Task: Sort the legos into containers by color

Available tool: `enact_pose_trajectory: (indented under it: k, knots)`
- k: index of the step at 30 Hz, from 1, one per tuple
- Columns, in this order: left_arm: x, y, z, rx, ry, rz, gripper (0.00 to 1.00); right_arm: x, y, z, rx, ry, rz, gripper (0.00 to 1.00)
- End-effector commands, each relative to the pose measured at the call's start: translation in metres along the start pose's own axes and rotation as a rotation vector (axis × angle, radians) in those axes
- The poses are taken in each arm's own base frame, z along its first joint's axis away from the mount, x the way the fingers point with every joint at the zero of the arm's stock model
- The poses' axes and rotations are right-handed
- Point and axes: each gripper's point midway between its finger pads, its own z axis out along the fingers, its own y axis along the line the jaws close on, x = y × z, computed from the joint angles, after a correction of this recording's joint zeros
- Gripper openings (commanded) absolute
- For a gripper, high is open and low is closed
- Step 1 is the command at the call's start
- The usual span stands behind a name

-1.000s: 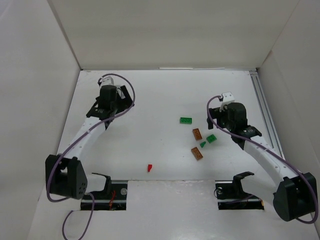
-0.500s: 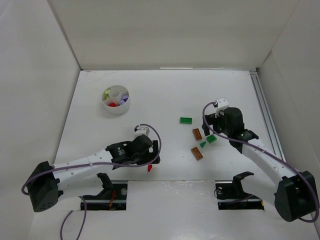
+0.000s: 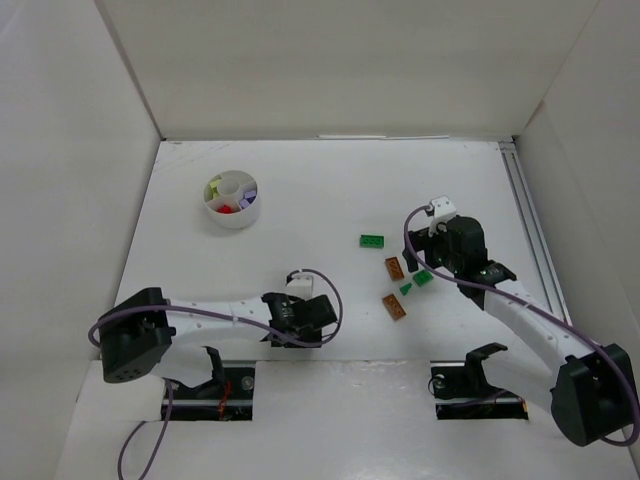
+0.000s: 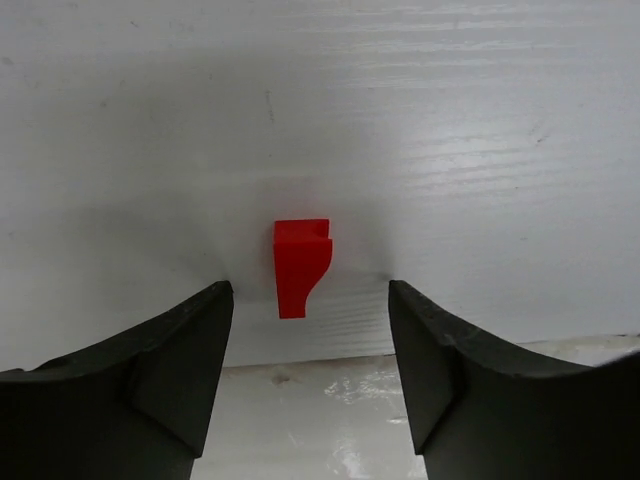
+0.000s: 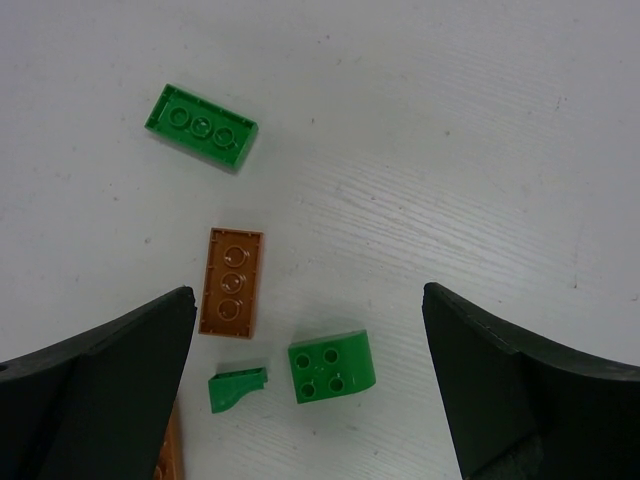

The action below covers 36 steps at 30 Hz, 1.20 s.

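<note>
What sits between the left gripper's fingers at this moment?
One red lego lies on the table in the gap of the open left gripper, touching neither finger. The left wrist view shows it.

A small red plastic wedge brick (image 4: pixel 300 265) lies alone. Well apart lie a long green brick (image 5: pixel 201 126), a brown-orange plate (image 5: pixel 231 280), a rounded green brick (image 5: pixel 332 367) and a tiny green wedge (image 5: pixel 238 388). The round white divided cup (image 3: pixel 232 200) holds several bricks.

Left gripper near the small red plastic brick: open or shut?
Open: the left gripper has its black fingers wide apart, and the small red plastic brick lies untouched between them.
</note>
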Motion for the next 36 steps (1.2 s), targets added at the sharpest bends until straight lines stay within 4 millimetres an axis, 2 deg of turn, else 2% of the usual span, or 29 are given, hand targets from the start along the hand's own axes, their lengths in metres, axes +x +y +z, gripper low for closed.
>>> enact_pose_trajectory:
  k: [1, 3, 4, 5, 8, 10, 13, 15, 16, 18, 19, 21, 24, 25, 26, 27, 28, 29, 30, 31, 32, 33, 34, 35, 36]
  knots:
    - [-0.005, 0.016, 0.003, -0.101, -0.035, 0.004, 0.58, -0.017, 0.003, -0.004, -0.001, -0.073, -0.016, 1.0]
    - [-0.005, 0.014, 0.004, -0.105, -0.032, 0.014, 0.5, -0.017, 0.003, -0.004, -0.001, -0.073, -0.016, 1.0]
    - [-0.004, 0.015, 0.005, -0.114, -0.028, 0.018, 0.41, -0.017, 0.003, -0.004, -0.001, -0.073, -0.016, 1.0]
    - [-0.006, 0.016, 0.006, -0.118, -0.038, 0.019, 0.36, -0.017, 0.003, -0.004, -0.001, -0.073, -0.016, 1.0]
    - [-0.014, 0.012, 0.003, -0.118, -0.069, 0.003, 0.24, -0.017, 0.003, -0.004, -0.001, -0.073, -0.016, 1.0]
    - [-0.019, 0.01, 0.002, -0.116, -0.088, 0.001, 0.24, -0.017, 0.003, -0.004, -0.001, -0.073, -0.016, 1.0]
    - [-0.032, 0.003, 0.0, -0.099, -0.131, 0.011, 0.17, -0.017, 0.003, -0.004, -0.001, -0.073, -0.016, 1.0]
    - [-0.041, 0.002, 0.0, -0.094, -0.14, 0.004, 0.11, -0.017, 0.003, -0.004, -0.001, -0.073, -0.016, 1.0]
    - [-0.045, 0.0, 0.001, -0.085, -0.146, -0.001, 0.01, -0.019, 0.003, -0.005, -0.001, -0.083, -0.016, 1.0]
    - [-0.047, 0.005, 0.004, -0.104, -0.15, 0.013, 0.0, -0.019, 0.001, -0.005, 0.008, -0.083, -0.015, 1.0]
    - [-0.055, -0.003, -0.001, -0.086, -0.172, 0.003, 0.0, -0.022, 0.001, -0.007, 0.009, -0.093, -0.015, 1.0]
    - [-0.07, -0.003, -0.007, -0.103, -0.211, -0.018, 0.0, -0.022, 0.001, -0.007, 0.009, -0.093, -0.015, 1.0]
    - [-0.11, -0.013, -0.018, -0.059, -0.302, -0.043, 0.0, -0.022, 0.001, -0.007, 0.009, -0.093, -0.015, 1.0]
    - [-0.132, -0.006, -0.017, -0.07, -0.33, -0.033, 0.0, -0.019, 0.001, -0.005, 0.009, -0.083, -0.015, 1.0]
    - [-0.157, -0.014, -0.022, -0.021, -0.392, -0.064, 0.0, -0.019, 0.001, -0.005, 0.009, -0.083, -0.015, 1.0]
    - [-0.175, -0.009, -0.024, -0.024, -0.43, -0.082, 0.0, -0.019, 0.001, -0.005, 0.009, -0.083, -0.015, 1.0]
    - [-0.203, 0.009, -0.025, -0.051, -0.47, -0.145, 0.0, -0.019, 0.001, -0.005, 0.009, -0.083, -0.015, 1.0]
    - [-0.221, 0.016, -0.029, -0.055, -0.498, -0.146, 0.0, -0.019, 0.001, -0.003, 0.009, -0.083, -0.024, 1.0]
    - [-0.249, 0.014, -0.039, -0.026, -0.549, -0.189, 0.0, -0.019, 0.001, -0.003, 0.009, -0.083, -0.025, 1.0]
    - [-0.265, 0.024, -0.041, -0.041, -0.575, -0.211, 0.0, -0.019, 0.001, -0.003, 0.009, -0.083, -0.025, 1.0]
    - [-0.288, 0.048, -0.046, -0.069, -0.609, -0.28, 0.0, -0.016, -0.002, -0.001, 0.023, -0.07, -0.024, 1.0]
    - [-0.31, 0.052, -0.056, -0.049, -0.644, -0.302, 0.0, -0.021, -0.003, -0.002, 0.032, -0.081, -0.024, 1.0]
    - [-0.323, 0.062, -0.058, -0.05, -0.655, -0.329, 0.0, -0.021, -0.007, -0.002, 0.041, -0.081, -0.018, 1.0]
    - [-0.342, 0.086, -0.068, -0.065, -0.693, -0.395, 0.0, -0.024, -0.007, -0.001, 0.041, -0.082, -0.018, 1.0]
    - [-0.345, 0.097, -0.063, -0.082, -0.683, -0.416, 0.0, -0.024, -0.007, -0.001, 0.041, -0.082, -0.018, 1.0]
